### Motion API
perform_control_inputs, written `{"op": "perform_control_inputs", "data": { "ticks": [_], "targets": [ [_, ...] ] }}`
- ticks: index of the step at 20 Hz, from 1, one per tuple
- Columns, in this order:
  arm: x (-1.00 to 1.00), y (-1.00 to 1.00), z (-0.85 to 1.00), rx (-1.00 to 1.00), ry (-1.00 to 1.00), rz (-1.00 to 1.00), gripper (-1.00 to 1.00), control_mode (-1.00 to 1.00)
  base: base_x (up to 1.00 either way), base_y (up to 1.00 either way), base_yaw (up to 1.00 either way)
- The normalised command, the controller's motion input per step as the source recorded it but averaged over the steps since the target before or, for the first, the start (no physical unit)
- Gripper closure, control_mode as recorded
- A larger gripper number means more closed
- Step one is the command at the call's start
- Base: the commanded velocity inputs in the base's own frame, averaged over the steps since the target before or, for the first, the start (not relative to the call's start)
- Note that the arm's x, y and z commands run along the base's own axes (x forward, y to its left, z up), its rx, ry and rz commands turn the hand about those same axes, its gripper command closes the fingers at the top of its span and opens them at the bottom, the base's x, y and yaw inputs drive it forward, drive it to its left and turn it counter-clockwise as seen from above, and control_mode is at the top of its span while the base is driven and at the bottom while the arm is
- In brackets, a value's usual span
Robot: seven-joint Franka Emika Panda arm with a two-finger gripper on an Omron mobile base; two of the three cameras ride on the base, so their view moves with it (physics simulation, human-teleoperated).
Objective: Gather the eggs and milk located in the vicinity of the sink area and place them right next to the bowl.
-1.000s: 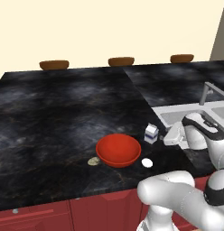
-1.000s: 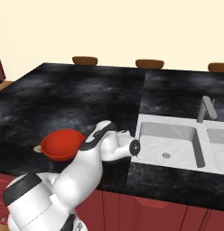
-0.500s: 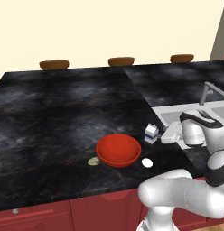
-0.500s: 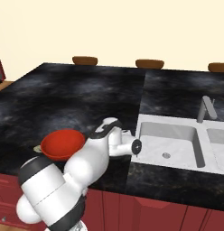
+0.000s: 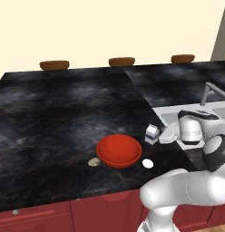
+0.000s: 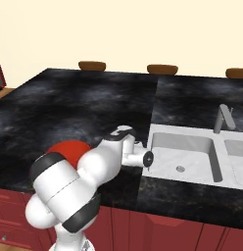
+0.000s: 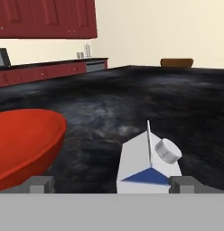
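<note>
We approach the milk low and level, our gripper spread wide with one fingertip on each side of the view and nothing between them yet. The carton stands upright on the dark counter, between the red bowl on its left and the sink on its right, near the bowl but not touching it. To do this step well, we judge that the jaws should centre on the carton's body below the gabled top and cap, then press together squarely so it does not tip. The bowl's rim lies close on the left of the hand view and could be nudged by the left finger. A white egg rests just beside the bowl's near right edge, and a speckled egg just beside its near left edge. Brown stools line the far side; the faucet rises beyond the basin.
</note>
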Motion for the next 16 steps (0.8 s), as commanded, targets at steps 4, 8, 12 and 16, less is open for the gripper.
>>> {"op": "perform_control_inputs", "data": {
  "ticks": [4, 8, 12, 16],
  "targets": [
    [0.26, 0.0, -0.09, 0.02, 0.0, 0.0, -1.0, -1.0, 0.0, 0.0, 0.0],
    [0.28, 0.0, -0.04, 0.02, 0.0, 0.0, -1.0, -1.0, 0.0, 0.0, 0.0],
    [0.27, -0.02, -0.05, 0.02, 0.0, 0.0, -1.0, -1.0, 0.0, 0.0, 0.0],
    [0.26, -0.03, -0.08, 0.02, 0.0, 0.0, -1.0, -1.0, 0.0, 0.0, 0.0]
  ]
}}
